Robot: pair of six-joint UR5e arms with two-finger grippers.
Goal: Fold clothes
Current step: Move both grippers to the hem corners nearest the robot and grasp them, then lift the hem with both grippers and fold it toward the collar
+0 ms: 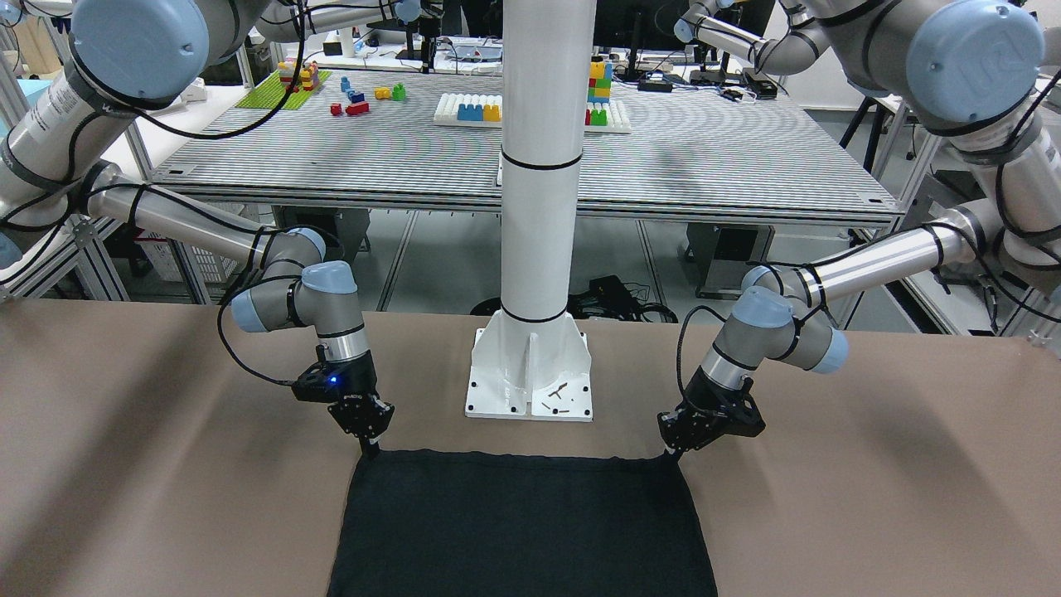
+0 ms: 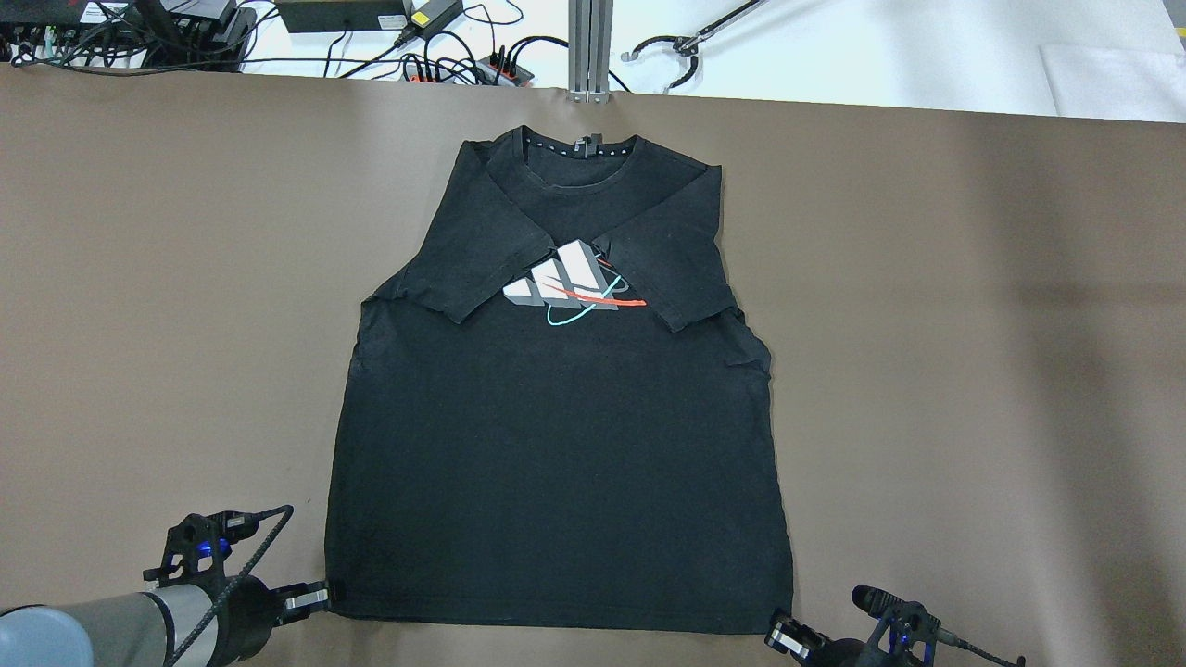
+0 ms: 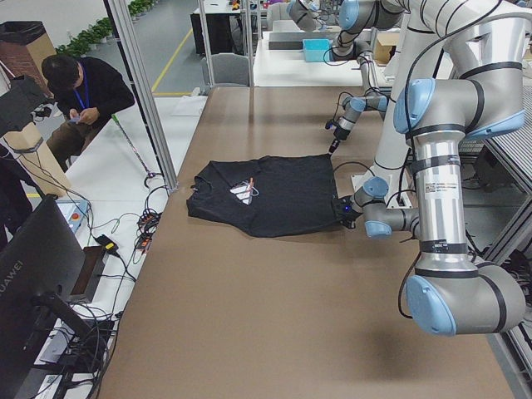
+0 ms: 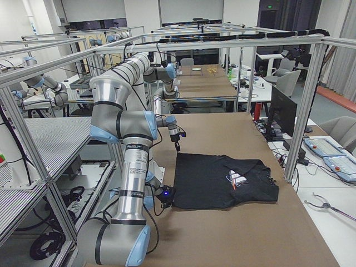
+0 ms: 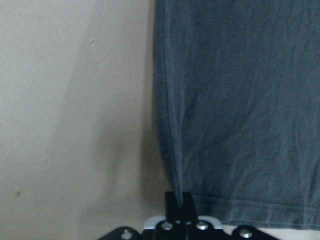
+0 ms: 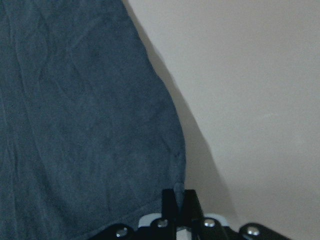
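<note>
A black T-shirt (image 2: 556, 445) with a white, red and teal logo (image 2: 574, 285) lies flat on the brown table, both sleeves folded in over the chest and the collar at the far edge. My left gripper (image 2: 329, 593) is shut on the hem's left corner, and the left wrist view shows its closed fingertips (image 5: 178, 200) pinching the cloth (image 5: 240, 100). My right gripper (image 2: 776, 635) is closing on the hem's right corner, seen between its fingers in the right wrist view (image 6: 178, 197). In the front-facing view the left gripper (image 1: 670, 452) and right gripper (image 1: 369, 448) sit low at the hem's two ends.
The white column base (image 1: 530, 373) stands just behind the hem between the arms. Cables and power strips (image 2: 417, 56) lie beyond the table's far edge. A person (image 3: 83, 91) sits off the far side. Bare brown table (image 2: 973, 371) lies on both sides of the shirt.
</note>
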